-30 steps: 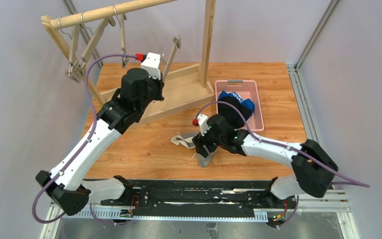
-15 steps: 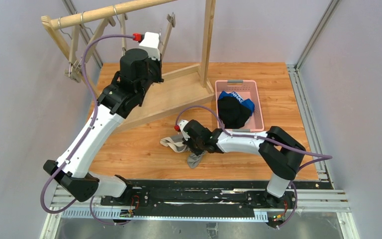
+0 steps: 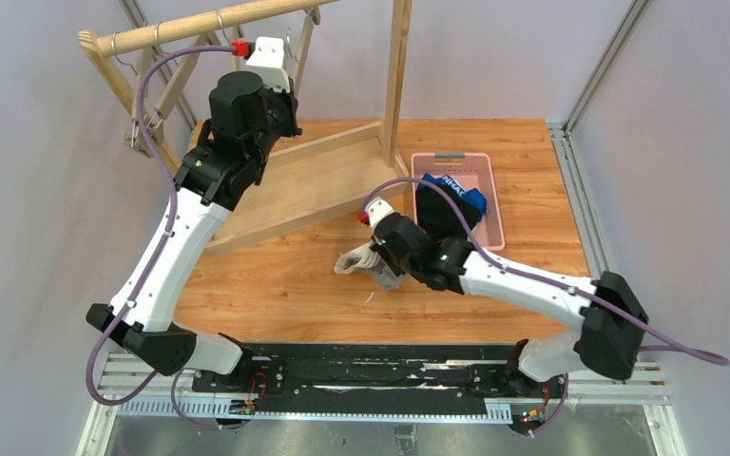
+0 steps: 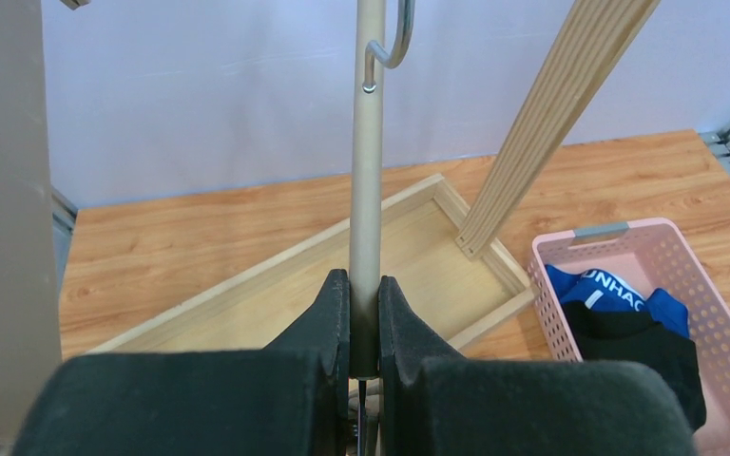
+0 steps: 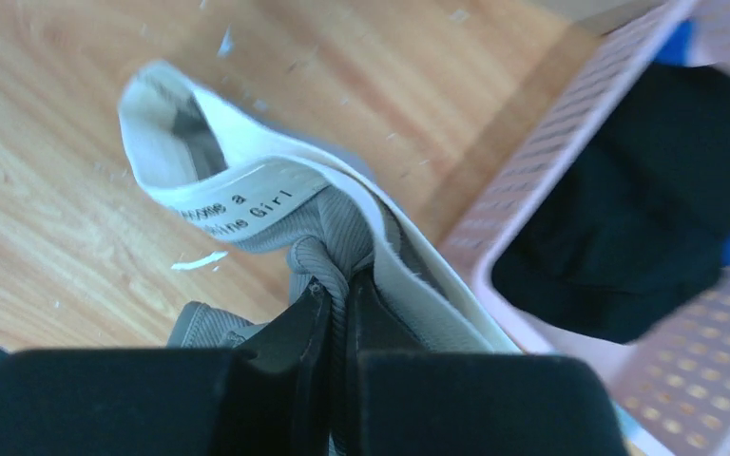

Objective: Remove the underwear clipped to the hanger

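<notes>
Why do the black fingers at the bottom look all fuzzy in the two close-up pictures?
Right wrist view: the right fingers sit near the lens, so they blur; the pink basket looks soft too, but the lettering on the grey underwear is readable. Left wrist view: the left fingers are fuzzy, the hanger between them crisp. Top view: all sharp, even light.

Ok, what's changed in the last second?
The left gripper, shut on the hanger, swung it up toward the rail. The right gripper, shut on the grey underwear, dragged it left, then lifted it back toward the pink basket. The blue underwear and the black underwear stayed in it.
</notes>
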You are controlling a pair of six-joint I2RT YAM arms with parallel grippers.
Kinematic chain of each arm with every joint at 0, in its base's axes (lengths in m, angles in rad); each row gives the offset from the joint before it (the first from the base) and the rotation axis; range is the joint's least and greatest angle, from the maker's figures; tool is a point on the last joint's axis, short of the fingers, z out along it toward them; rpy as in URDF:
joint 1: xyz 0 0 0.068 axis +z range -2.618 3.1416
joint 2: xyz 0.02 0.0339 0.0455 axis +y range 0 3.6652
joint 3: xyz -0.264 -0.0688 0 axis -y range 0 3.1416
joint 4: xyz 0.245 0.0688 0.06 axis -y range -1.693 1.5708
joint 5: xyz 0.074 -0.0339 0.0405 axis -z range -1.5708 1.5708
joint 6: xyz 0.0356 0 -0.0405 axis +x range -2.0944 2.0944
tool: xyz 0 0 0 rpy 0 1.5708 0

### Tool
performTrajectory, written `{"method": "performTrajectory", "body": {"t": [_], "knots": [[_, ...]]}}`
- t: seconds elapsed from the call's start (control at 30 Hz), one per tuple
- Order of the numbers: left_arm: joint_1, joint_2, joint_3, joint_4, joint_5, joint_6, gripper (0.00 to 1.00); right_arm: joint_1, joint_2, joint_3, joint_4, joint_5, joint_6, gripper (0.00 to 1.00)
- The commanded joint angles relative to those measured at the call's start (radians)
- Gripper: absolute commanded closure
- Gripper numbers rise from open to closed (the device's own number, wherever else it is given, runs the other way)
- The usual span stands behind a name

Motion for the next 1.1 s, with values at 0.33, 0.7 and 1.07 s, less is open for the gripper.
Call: {"method": "performTrajectory", "body": {"t": [0.33, 0.7, 1.07], "knots": [[0.065, -0.022, 0.041, 0.079, 0.096, -0.021, 1.0, -0.274, -0.299, 0.074, 0.083, 0.281, -0.128, 1.0], [0.075, -0.071, 0.027, 0.131, 0.09, -0.014, 1.0, -0.543, -0.277, 0.038, 0.219, 0.177, -0.15, 0.99], [0.109, 0.016, 0.136, 0.133, 0.093, -0.024, 1.0, -0.639, -0.155, -0.058, 0.285, 0.003, -0.093, 0.99]]}}
